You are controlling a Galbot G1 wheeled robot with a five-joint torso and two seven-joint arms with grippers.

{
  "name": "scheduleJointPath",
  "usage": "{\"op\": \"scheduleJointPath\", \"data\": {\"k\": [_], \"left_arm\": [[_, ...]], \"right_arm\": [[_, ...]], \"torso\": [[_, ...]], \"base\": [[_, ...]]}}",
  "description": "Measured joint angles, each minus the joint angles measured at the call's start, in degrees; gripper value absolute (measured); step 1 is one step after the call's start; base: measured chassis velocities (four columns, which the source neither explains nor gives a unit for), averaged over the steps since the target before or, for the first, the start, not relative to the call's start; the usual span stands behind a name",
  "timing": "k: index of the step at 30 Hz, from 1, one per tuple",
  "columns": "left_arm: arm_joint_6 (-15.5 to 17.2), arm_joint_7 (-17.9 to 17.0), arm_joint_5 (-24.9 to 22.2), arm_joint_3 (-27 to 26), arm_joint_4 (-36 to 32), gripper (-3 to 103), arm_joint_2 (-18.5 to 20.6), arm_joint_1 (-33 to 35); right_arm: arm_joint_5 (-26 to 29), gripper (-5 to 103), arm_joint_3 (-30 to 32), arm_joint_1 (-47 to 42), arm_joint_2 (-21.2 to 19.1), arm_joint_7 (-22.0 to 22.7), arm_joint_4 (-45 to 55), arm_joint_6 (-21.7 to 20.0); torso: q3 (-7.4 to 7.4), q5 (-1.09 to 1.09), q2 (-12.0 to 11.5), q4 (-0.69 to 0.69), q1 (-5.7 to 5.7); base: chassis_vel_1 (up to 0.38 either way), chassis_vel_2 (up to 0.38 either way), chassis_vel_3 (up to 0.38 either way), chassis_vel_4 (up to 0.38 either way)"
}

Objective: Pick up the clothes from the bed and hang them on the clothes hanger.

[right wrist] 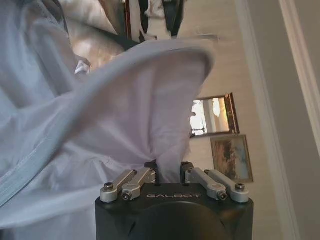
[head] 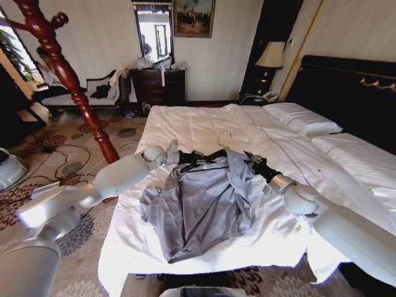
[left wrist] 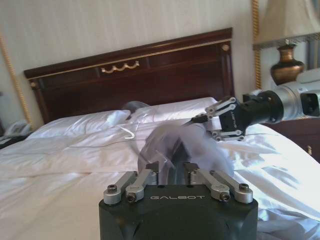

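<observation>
The clothes, a grey-blue jacket, hang between my two grippers above the bed, with the hem resting on the sheet. The black clothes hanger lies across the collar, its silver hook pointing up. My left gripper is opening at the hanger's left end; in the left wrist view the left gripper has blurred jacket fabric just beyond it. My right gripper is shut on the jacket's right shoulder. The right wrist view shows the right gripper pinching grey cloth.
A reddish-brown coat stand rises at the left of the bed. The black headboard and white pillows are at the right. A dark dresser, a lamp and a sofa stand along the far wall.
</observation>
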Motion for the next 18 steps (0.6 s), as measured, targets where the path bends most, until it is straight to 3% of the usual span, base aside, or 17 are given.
{"op": "scheduleJointPath", "data": {"k": [3, 6, 9, 11, 13, 15, 18], "left_arm": [[0.2, -1.5, -0.3, -2.2, -1.6, 43, 2.0, 1.7], [0.2, -2.2, -0.3, -3.4, -2.4, 48, 3.1, 2.8], [0.2, -3.4, -0.6, -5.7, -4.4, 64, 5.1, 4.9], [0.2, -3.6, -0.6, -6.5, -5.2, 70, 5.8, 5.7], [0.5, -4.9, -0.6, -9.4, -7.3, 81, 8.2, 8.4], [0.6, -5.6, -0.6, -10.6, -7.8, 81, 9.1, 9.7], [0.8, -8.6, -0.7, -14.1, -8.1, 96, 11.4, 13.2]], "right_arm": [[0.8, 18, 0.0, -0.3, 0.6, 0.7, -0.5, -0.2], [1.0, 18, 0.0, -0.4, 1.0, 1.1, -0.9, -0.3], [1.0, 18, 0.1, -0.5, 1.9, 1.9, -1.5, -0.4], [1.1, 18, 0.2, -0.5, 2.1, 2.2, -1.7, -0.5], [1.1, 18, 0.5, -0.8, 2.6, 3.0, -2.1, -0.7], [1.1, 18, 0.7, -1.0, 2.8, 3.3, -2.2, -0.8], [1.1, 18, 1.1, -1.2, 3.8, 4.4, -2.7, -1.0]], "torso": [[0.0, 0.0, 0.0, -0.03, 0.0], [0.0, -0.03, 0.0, -0.02, 0.0], [0.0, -0.03, 0.0, -0.02, 0.0], [0.0, -0.02, 0.0, -0.02, 0.0], [0.0, -0.02, 0.0, -0.03, -0.01], [0.0, -0.03, 0.0, -0.01, 0.0], [0.0, -0.04, 0.0, 0.0, 0.0]], "base": [[0.0, 0.0, 0.0, 0.0], [0.0, 0.0, 0.0, 0.0], [0.0, 0.0, 0.0, 0.0], [0.0, 0.0, 0.0, 0.0], [0.0, 0.0, 0.0, 0.0], [0.0, 0.0, 0.0, 0.0], [0.0, 0.0, 0.0, 0.0]]}}
